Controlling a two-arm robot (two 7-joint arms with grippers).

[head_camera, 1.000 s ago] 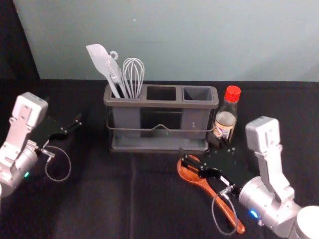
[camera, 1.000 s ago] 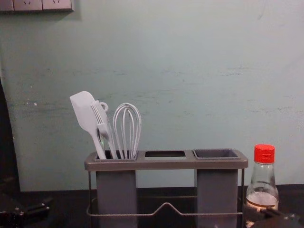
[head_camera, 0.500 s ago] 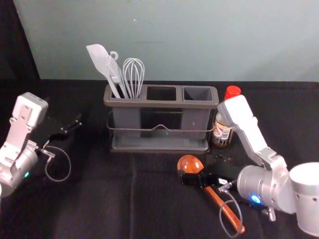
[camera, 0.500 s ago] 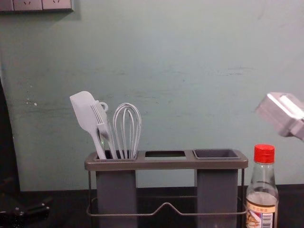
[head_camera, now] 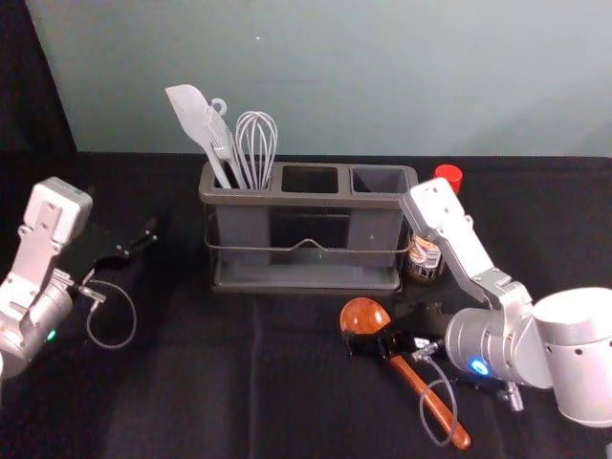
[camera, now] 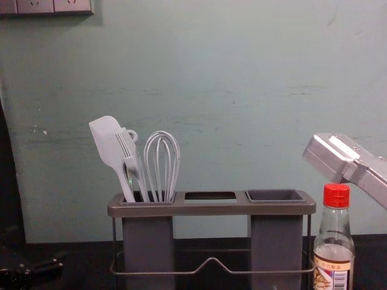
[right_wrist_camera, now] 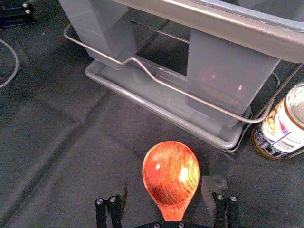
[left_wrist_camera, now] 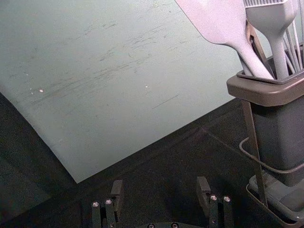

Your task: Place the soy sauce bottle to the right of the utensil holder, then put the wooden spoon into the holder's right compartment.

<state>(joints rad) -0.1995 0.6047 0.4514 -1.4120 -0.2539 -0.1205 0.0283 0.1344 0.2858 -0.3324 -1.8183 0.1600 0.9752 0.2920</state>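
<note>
Swung inward since the earlier frame, the right gripper (right_wrist_camera: 165,186) holds its fingers parted astride the wooden spoon (right_wrist_camera: 171,175), off the front right corner of the utensil holder (head_camera: 306,200); an off-centre pinch could twist the spoon. The left gripper (left_wrist_camera: 160,190) idles, spread, toward the left side of the table (head_camera: 191,382).

A scuffed grey-green wall (camera: 242,72) rises behind black cloth (head_camera: 191,382), sockets (camera: 36,6) high at left
</note>
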